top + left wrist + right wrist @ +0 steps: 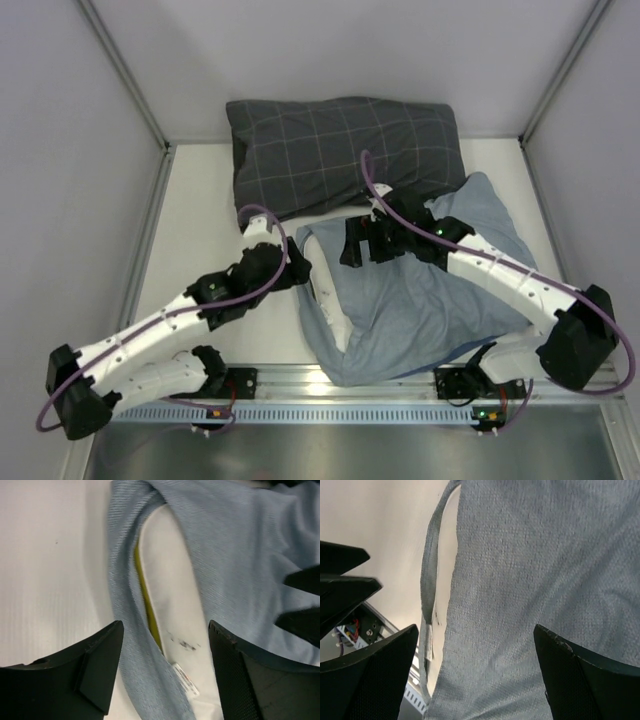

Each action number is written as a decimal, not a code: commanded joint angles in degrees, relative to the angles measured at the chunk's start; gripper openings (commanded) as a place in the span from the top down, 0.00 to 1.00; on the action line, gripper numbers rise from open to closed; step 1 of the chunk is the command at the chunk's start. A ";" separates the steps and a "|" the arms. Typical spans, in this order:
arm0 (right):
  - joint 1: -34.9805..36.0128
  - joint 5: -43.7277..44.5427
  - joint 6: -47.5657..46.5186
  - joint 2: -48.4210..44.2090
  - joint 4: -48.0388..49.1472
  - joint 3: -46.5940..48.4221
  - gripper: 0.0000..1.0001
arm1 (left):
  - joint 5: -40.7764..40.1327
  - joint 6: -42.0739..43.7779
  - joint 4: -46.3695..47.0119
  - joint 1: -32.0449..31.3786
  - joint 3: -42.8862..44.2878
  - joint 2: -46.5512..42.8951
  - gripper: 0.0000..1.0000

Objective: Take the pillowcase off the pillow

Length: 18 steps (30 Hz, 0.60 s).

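Fingers (85, 675) gape wide (both pairs) over pillowcase (240, 555).

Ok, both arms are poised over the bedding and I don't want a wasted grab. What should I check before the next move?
1. Left gripper open: ok, jaws apart over the pillowcase opening.
2. Right gripper open: ok, above pillowcase cloth, nothing clamped.
3. Opening reachable: ok, the white pillow and its yellow piping show through it.
4. Cloth gripped: not ok, neither gripper holds any.
5. Pillow free: not ok, mostly covered by the pillowcase.
6. Dark grey checked pillow clear of the pillowcase: cannot tell, the right arm hides where they meet.
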 commanded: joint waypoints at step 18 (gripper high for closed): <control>7.38 17.90 -9.85 26.15 -3.85 25.58 0.20 | 32.04 4.57 13.94 22.38 -5.27 2.05 0.39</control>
